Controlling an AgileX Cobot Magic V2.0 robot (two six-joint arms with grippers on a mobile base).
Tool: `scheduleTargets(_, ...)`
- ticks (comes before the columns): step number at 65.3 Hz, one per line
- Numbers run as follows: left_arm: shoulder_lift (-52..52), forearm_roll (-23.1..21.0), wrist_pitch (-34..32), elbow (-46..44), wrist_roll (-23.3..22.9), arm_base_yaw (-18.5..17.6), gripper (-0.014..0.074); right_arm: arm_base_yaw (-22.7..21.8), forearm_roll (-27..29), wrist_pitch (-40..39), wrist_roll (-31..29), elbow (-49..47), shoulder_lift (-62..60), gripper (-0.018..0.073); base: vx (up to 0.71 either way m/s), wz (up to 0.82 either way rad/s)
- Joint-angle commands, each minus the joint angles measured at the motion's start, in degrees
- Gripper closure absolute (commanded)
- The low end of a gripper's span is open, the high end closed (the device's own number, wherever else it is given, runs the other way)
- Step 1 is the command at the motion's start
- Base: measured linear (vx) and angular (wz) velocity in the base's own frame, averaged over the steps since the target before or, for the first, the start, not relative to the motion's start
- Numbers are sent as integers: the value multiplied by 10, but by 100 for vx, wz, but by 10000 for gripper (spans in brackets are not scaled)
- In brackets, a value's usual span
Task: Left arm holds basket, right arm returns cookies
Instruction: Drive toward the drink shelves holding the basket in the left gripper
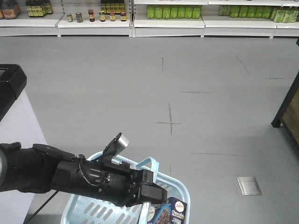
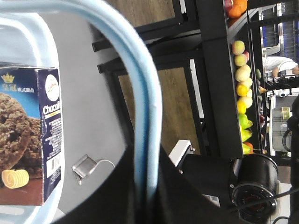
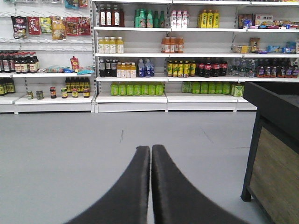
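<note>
Exterior front-facing view: the left arm (image 1: 70,175), a thick matte-black cylinder with loose cables and a small silver block on top, reaches in from the left edge. Its left gripper (image 1: 152,190) is clamped on the loop handle (image 1: 148,163) of the basket (image 1: 182,189), a glossy light blue plastic tub with slotted sides and rounded corners. The left wrist camera shows that handle curving down into the black jaws. The cookies (image 1: 176,212), a rectangular dark navy cardboard box printed with chocolate biscuits and white lettering, stand upright inside the basket near its rim. The right gripper (image 3: 151,148) shows as two smooth, black, tapered fingers pressed together with nothing between them. Below lies a smooth grey floor (image 1: 210,70) marked with thin dark lines and set with a square metal plate (image 1: 249,185). White shelves (image 3: 131,98) stocked with bottles (image 3: 135,88) line the far wall. A dark stand (image 3: 275,158) with a wood panel is at the right.
</note>
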Motion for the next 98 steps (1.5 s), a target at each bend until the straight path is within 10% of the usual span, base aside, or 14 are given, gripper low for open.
scheduleTargets(1,-30,-36,39,-12,6,-3,603,-4,-5,-42,-3,1,-6,568,37,-3)
scheduleTargets(98,-26,-36,29,-12,6,-3,603,-4,-5,-42,-3,1,-6,568,37,1)
